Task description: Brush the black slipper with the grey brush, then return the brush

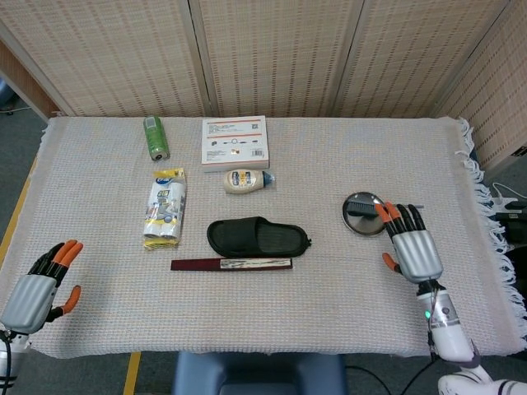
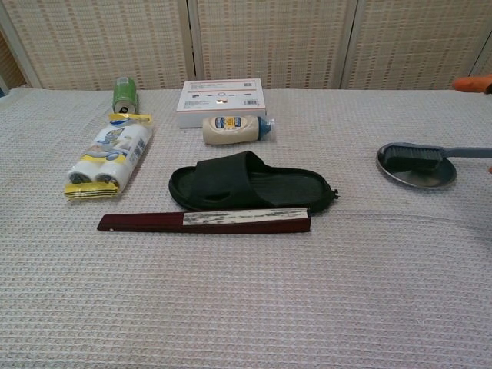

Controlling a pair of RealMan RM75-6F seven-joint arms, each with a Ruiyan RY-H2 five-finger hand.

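Observation:
The black slipper (image 1: pixel 258 237) (image 2: pixel 247 183) lies flat at mid-table, toe end to the left. The grey brush (image 2: pixel 421 157) (image 1: pixel 361 206) rests across a round metal dish (image 2: pixel 416 174) (image 1: pixel 356 220) at the right, its handle reaching right. My right hand (image 1: pixel 410 247) hovers just right of and nearer than the dish, fingers spread, holding nothing; the chest view catches only an orange fingertip (image 2: pixel 470 83) at its right edge. My left hand (image 1: pixel 39 290) sits open at the table's front left corner, far from the slipper.
A dark red folded fan (image 1: pixel 231 264) (image 2: pixel 204 221) lies just in front of the slipper. Behind it are a mayonnaise bottle (image 1: pixel 246 180), a white box (image 1: pixel 235 141), a green can (image 1: pixel 154 137) and a pack of rolls (image 1: pixel 165 208). The tablecloth's fringed edge (image 1: pixel 478 177) runs along the right.

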